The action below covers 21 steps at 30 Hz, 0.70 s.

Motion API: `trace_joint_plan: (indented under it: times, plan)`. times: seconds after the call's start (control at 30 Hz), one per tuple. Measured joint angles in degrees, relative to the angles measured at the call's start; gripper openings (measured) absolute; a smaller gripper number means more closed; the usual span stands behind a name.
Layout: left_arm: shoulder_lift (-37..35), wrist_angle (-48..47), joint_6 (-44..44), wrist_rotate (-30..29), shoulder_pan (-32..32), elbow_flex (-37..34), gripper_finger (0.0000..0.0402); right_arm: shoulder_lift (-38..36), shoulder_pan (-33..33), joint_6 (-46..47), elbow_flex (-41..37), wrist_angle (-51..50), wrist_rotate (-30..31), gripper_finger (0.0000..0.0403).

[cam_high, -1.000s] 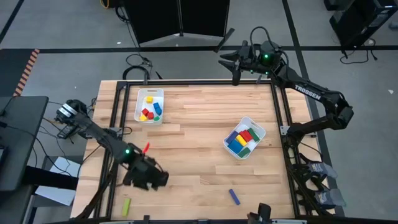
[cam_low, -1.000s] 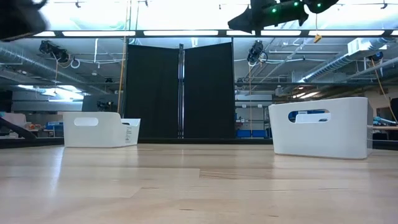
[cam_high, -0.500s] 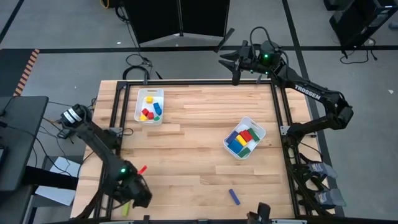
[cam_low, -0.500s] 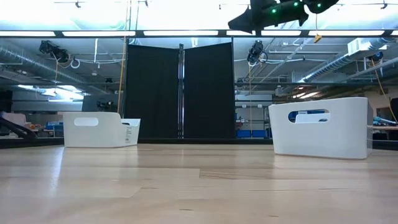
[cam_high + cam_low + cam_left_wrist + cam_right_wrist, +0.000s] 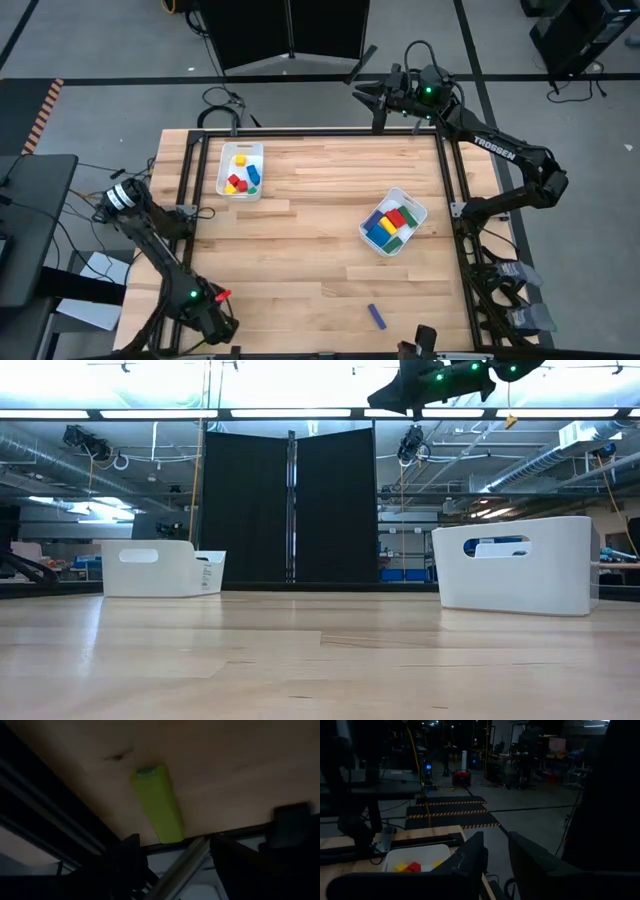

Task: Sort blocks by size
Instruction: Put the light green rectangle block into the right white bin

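A yellow-green bar block (image 5: 157,802) lies flat on the wooden table near its near left corner. My left gripper (image 5: 172,845) is open and low over this block. Its two fingers stand on either side of the block's nearer end and do not touch it. In the high view the left gripper (image 5: 212,325) hides the block. A blue bar block (image 5: 376,316) lies on the table near the near edge. My right gripper (image 5: 370,97) is open and empty, raised above the table's far edge.
A white bin (image 5: 240,170) at the far left holds small red, yellow and blue cubes. A second white bin (image 5: 394,222) at the right holds longer blue, red, yellow and green bars. A black frame rail (image 5: 180,230) runs along the table's left edge.
My left gripper has gone toward the table's near edge and a little to the left. It has come down over the yellow-green bar block near the near left corner.
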Motion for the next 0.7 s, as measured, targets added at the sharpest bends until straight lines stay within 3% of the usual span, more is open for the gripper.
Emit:
trace_joint_plan:
  times: [0.7]
  plan:
    - [9.86,8.29,0.02,-1.18,-2.21,0.24,0.024,0.02,1.97,3.16,0.02,0.0,0.0,0.009]
